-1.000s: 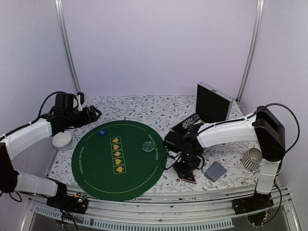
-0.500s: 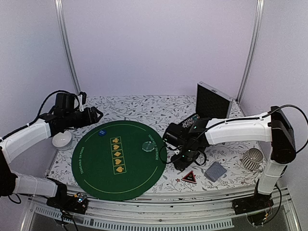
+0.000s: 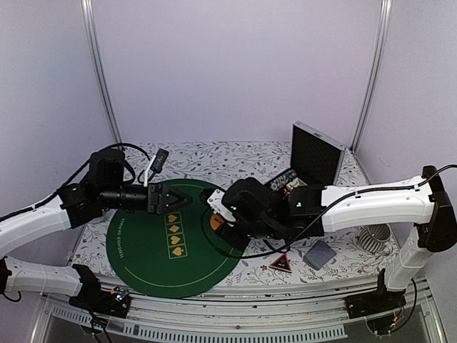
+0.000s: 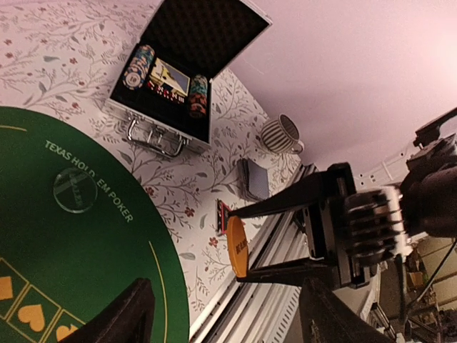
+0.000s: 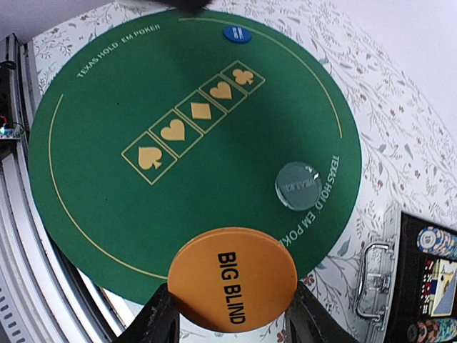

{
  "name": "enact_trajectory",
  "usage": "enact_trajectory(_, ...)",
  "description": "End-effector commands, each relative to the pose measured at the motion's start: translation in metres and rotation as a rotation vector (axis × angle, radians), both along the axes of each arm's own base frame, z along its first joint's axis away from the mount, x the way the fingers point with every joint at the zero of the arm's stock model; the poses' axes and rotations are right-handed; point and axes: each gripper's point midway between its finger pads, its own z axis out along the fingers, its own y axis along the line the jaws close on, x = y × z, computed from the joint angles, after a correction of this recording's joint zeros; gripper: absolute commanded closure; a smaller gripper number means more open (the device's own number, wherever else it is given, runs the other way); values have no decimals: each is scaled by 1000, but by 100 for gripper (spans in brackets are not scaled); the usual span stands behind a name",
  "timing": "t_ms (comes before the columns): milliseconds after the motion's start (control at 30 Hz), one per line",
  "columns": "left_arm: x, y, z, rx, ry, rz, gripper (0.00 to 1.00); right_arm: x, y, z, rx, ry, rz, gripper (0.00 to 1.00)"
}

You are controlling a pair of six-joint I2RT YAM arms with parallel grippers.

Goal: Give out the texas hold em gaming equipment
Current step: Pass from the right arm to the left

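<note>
My right gripper (image 3: 218,223) is shut on the orange "BIG BLIND" disc (image 5: 232,279) and holds it above the right edge of the round green mat (image 3: 150,264). The left wrist view shows the disc (image 4: 237,246) at a slant between the right fingers. My left gripper (image 3: 168,198) is open and empty over the far left of the mat, facing the right gripper. A clear disc (image 5: 298,186) lies on the mat's right part and a blue chip (image 5: 236,33) at its far edge. The red-black triangle token (image 3: 280,263) and the grey-blue cards (image 3: 320,254) lie on the floral cloth to the right.
An open metal case (image 3: 314,153) stands at the back right with stacks of striped chips (image 4: 139,66) in it. A white ribbed cup (image 3: 373,236) lies at the far right. The table's front rail (image 3: 235,318) runs along the near edge.
My right gripper has moved left from beside the triangle token to the mat's right edge, with the orange disc in it. My left arm has swung right over the mat.
</note>
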Motion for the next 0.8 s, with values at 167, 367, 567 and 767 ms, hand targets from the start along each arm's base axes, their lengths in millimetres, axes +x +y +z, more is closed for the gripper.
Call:
enact_trajectory(167,-34,-26,-18,-44,76,-143,36,4,35,63,165,-186,61,71)
enact_trajectory(367,-35,-37,-20,-37,74,-161,52,-7,49,61,148,-219,107,71)
enact_trajectory(567,-37,-37,-21,-37,77,-161,91,-9,52,62,143,-229,116,71)
enact_trajectory(767,-40,-23,-24,-21,100,-105,100,-9,46,60,135,-229,104,61)
